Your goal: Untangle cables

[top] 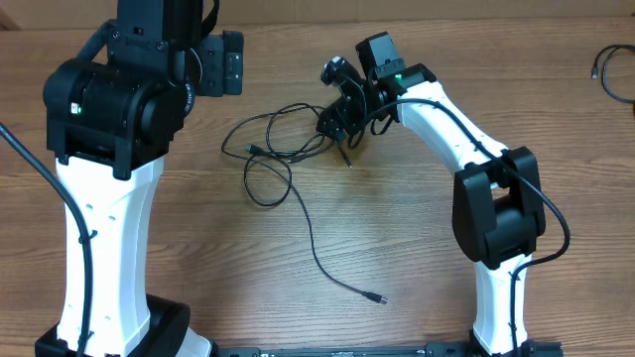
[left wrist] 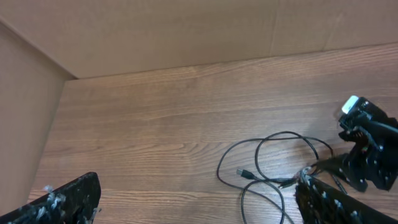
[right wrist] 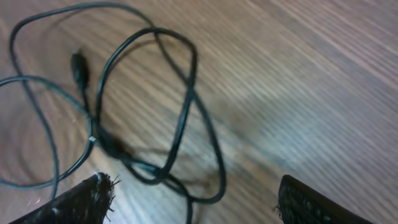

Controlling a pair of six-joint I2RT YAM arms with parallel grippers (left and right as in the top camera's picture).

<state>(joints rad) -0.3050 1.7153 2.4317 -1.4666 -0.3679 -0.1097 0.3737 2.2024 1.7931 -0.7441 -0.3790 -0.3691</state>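
**Figure: Right arm poised over the tangle, grasp not yet made**

The cables (top: 283,149) lie as a knot of overlapping black loops on the counter (top: 417,248), a little toward 12 o'clock from its centre in the overhead view. One free tail (top: 316,248) runs off toward 5 o'clock and ends in a plug (top: 377,297). A second plug (top: 256,151) sits inside the loops.

The right end effector (right wrist: 193,186) hangs at the 2 o'clock edge of the knot. Its fingers (right wrist: 84,200) are spread apart and clamp nothing, and the crossed loops lie on the counter just ahead of them. The left end effector (left wrist: 196,199) is likewise spread and empty, held at about 10 o'clock from the knot and well apart from it.

The step in hand appears to be the approach to a first grasp. The next move likely calls for lowering the right fingers around a single strand at the crossing, not several. The strand would then be drawn toward 3 o'clock.
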